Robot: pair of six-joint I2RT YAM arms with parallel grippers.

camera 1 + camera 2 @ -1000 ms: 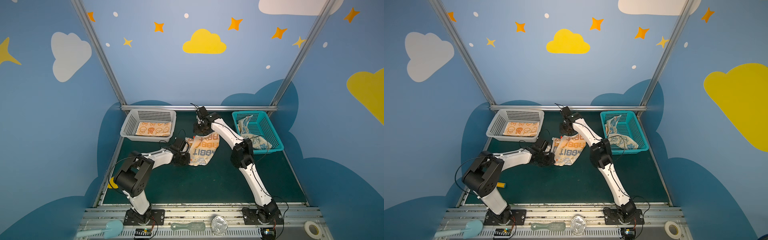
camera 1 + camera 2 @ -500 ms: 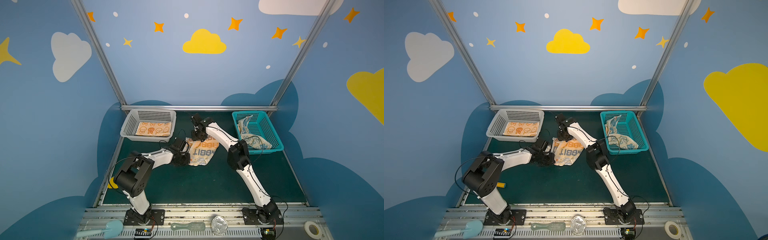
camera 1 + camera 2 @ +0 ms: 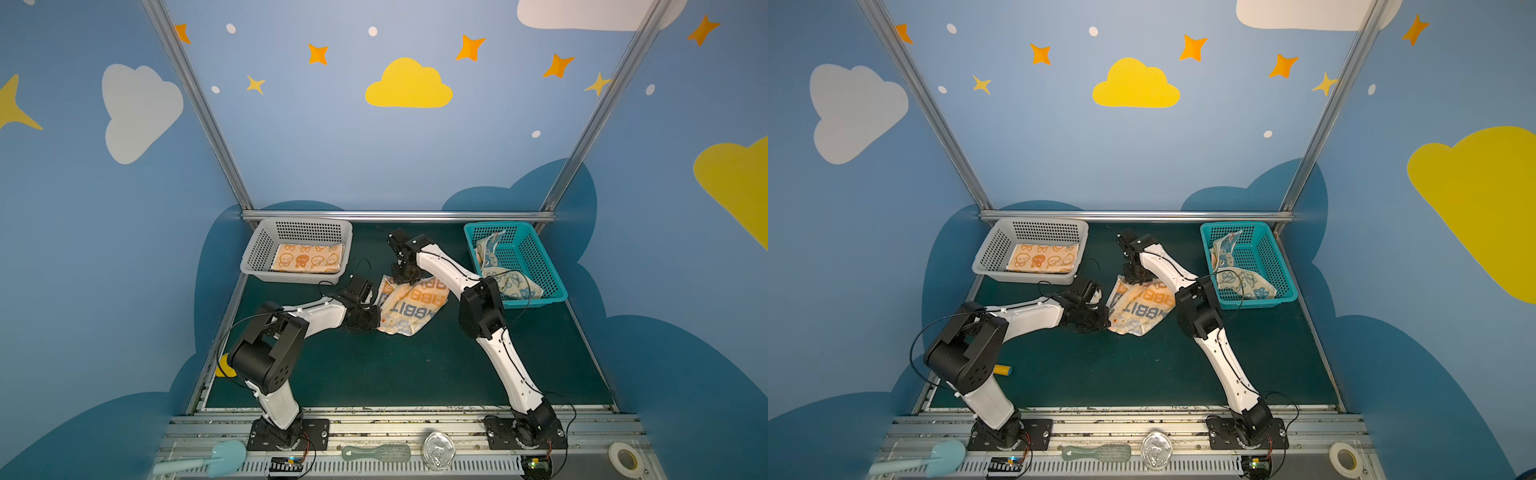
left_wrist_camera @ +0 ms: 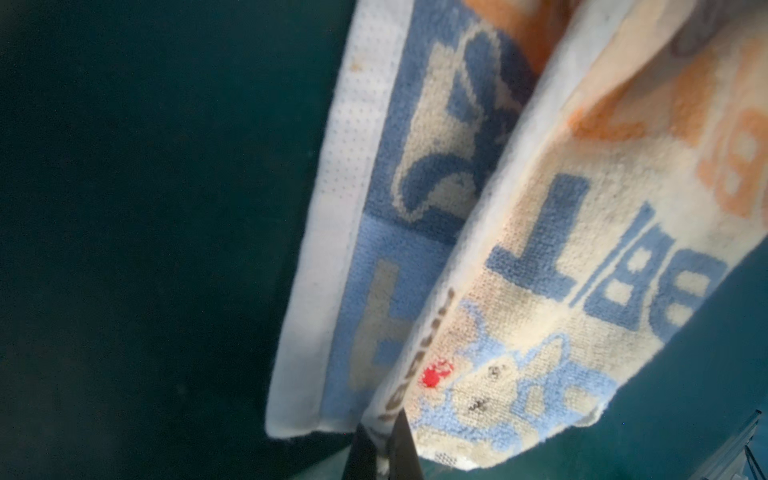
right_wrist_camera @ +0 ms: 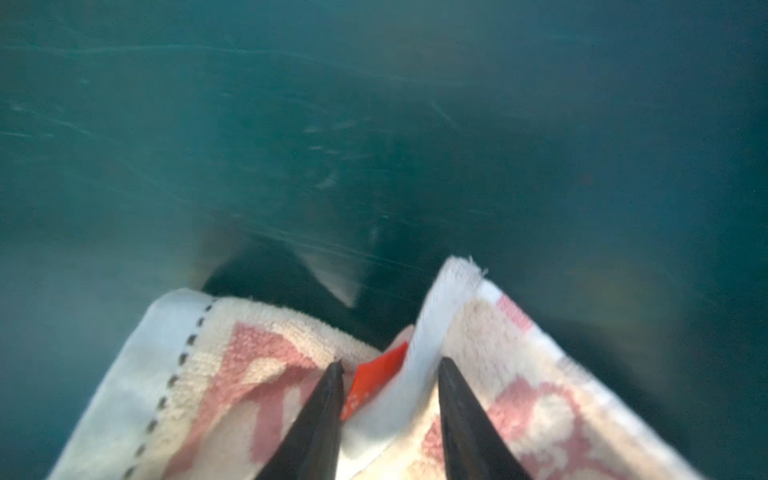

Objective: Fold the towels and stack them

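Lying on the dark green counter [image 3: 415, 365] between two baskets, the RABBIT towel [image 3: 411, 307] is folded loosely over on itself, its orange and blue letters facing up in both top views. The left arm [image 3: 316, 318] reaches low across the counter to the towel's near left corner. In the left wrist view the left fingers [image 4: 401, 449] are closed tight on the hem there, beside a small red dot in the weave. Two layers of the towel run away from the grip, the upper one overlapping the lower.

The right arm [image 3: 440, 266] bends over from the other side and comes down on the towel's far left corner. In the right wrist view the right fingers [image 5: 320, 415] stand apart with a clear gap between them. A white hem and a red tag [image 5: 376, 374] sit in that gap, and cloth lies to either side of the tips. That view is blurred, so I cannot tell whether they press on the cloth.

The orange bunny towel [image 3: 307, 258] lies folded flat on the floor of the grey basket [image 3: 257, 253] at the far left. The blue bunny towel [image 3: 488, 253] sits crumpled in the teal basket [image 3: 550, 272] at the far right, one end propped against the basket's wall.
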